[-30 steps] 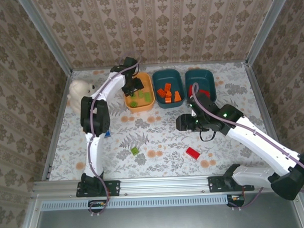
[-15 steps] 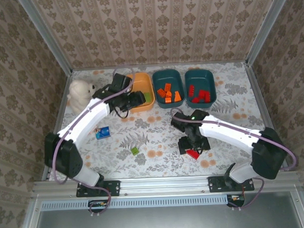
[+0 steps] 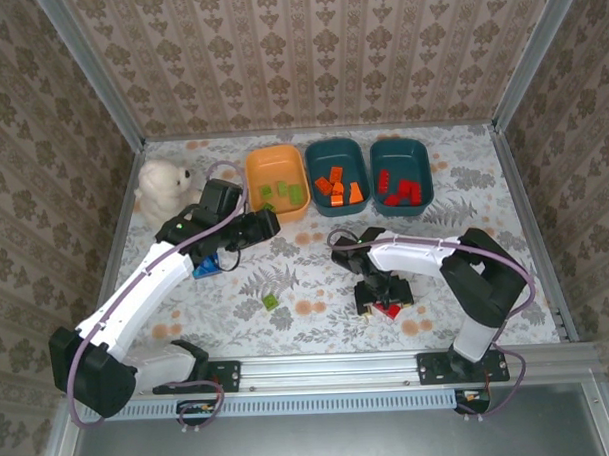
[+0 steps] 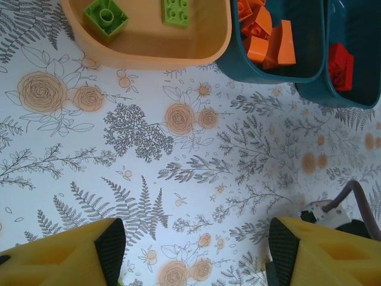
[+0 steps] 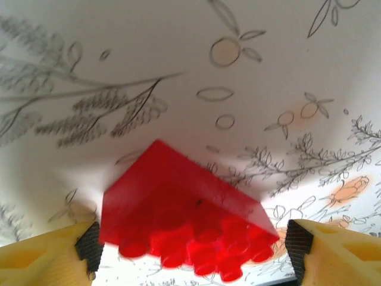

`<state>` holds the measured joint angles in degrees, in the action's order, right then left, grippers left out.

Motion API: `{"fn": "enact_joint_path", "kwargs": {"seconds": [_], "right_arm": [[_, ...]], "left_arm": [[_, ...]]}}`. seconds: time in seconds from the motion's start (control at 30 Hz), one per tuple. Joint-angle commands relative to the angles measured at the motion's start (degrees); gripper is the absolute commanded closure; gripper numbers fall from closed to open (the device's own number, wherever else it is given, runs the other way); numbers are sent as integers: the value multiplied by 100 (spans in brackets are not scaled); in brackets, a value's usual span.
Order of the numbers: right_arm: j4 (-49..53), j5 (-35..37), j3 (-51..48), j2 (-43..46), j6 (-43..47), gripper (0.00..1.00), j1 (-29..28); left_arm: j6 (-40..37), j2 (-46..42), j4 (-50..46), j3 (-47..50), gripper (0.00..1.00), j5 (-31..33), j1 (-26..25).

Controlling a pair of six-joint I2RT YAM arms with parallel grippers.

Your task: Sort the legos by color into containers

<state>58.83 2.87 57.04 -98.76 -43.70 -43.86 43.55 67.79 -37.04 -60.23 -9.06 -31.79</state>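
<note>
Overhead view of a floral-print table (image 3: 465, 242) with 2 white arms. 3 trays stand in a row at the back. The orange tray (image 3: 252, 170) on the left holds lime green legos (image 3: 283, 194). The middle teal tray (image 3: 337, 145) holds orange legos (image 3: 335, 185). The right teal tray (image 3: 402, 150) holds red legos (image 3: 398, 188). A white teddy bear (image 3: 163, 188) sits left of the orange tray.

The left arm reaches diagonally up the table. The left gripper (image 4: 193, 253) hovers in front of the orange tray. Its jaws are wide apart, with nothing but the tablecloth between them. A small blue block (image 3: 204, 267) lies partly under this arm. A loose green lego (image 3: 271, 302) lies on the table near the front, well apart from both grippers.

The right arm bends back toward the front of the table. The right gripper (image 5: 191, 250) points down over a loose red lego (image 5: 184, 220), which rests on the table between its 2 fingers. The jaws are wide. A sliver of table shows between the brick and one pad (image 5: 296, 247). The other pad sits right at the brick's edge, and contact there cannot be told.
</note>
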Motion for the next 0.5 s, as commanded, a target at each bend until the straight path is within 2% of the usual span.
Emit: {"fn": "enact_joint_path", "kwargs": {"seconds": [0.0,0.2,0.3,0.47], "right_arm": [[-147,177,-87,-47,-3,24,327],[-322,43,-244,-23,5,40,664],[-487,-147,-456,113,-90,41,746],[-825,-335,-867,311,-291,52,747]], "left_arm": [[86,-47,-40,-104,32,-19,-19],[115,41,12,-157,32,-8,-38],[84,98,13,-188,32,-21,-79],[117,158,69,-101,32,-61,-158]]}}
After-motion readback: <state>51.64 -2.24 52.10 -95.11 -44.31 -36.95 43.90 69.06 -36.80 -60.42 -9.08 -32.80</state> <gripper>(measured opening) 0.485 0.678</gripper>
